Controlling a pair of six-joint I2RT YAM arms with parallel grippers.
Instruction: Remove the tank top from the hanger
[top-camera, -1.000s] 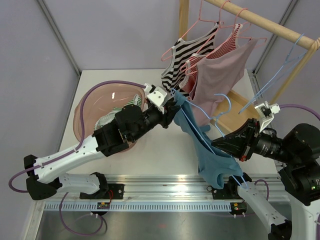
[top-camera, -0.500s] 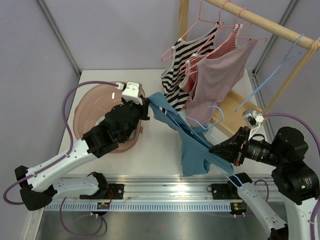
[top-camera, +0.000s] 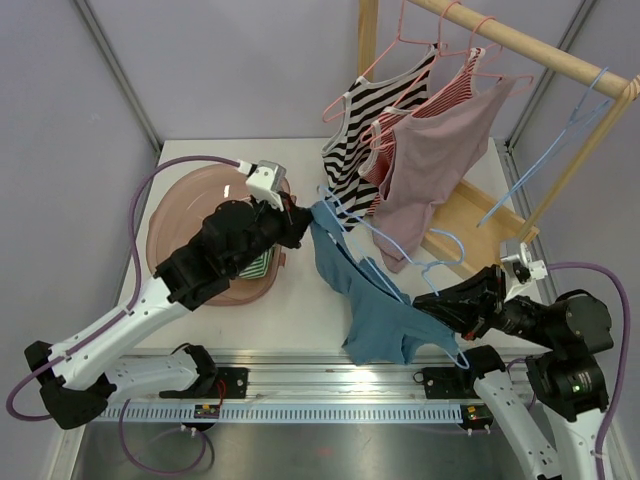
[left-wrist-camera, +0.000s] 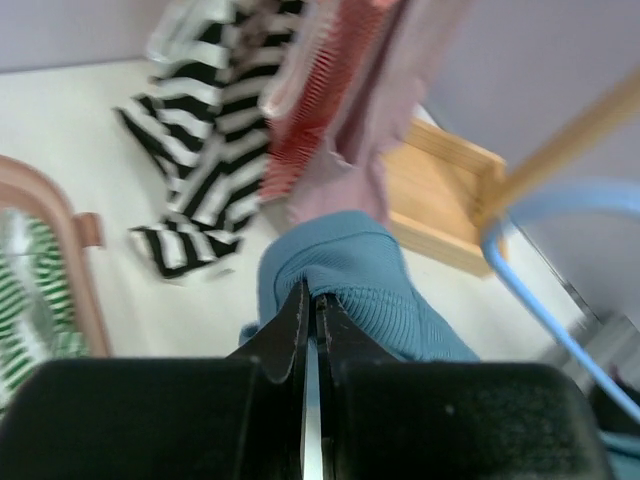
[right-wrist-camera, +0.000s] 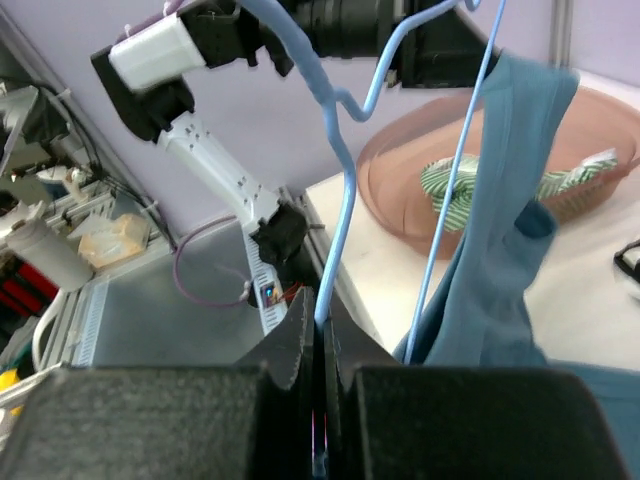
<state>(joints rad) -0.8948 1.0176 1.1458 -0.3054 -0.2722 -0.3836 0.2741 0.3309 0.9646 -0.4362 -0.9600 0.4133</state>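
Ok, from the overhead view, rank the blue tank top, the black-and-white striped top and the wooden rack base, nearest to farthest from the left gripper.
1. blue tank top: pinched in the left gripper, trailing right toward the front edge.
2. black-and-white striped top: hanging just behind and to the right.
3. wooden rack base: on the table's far right side.

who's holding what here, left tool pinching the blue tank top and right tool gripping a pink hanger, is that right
Not quite. The hanger in the right tool is light blue, not pink; the right wrist view shows its wire clamped there. The left tool is indeed pinching the blue tank top.
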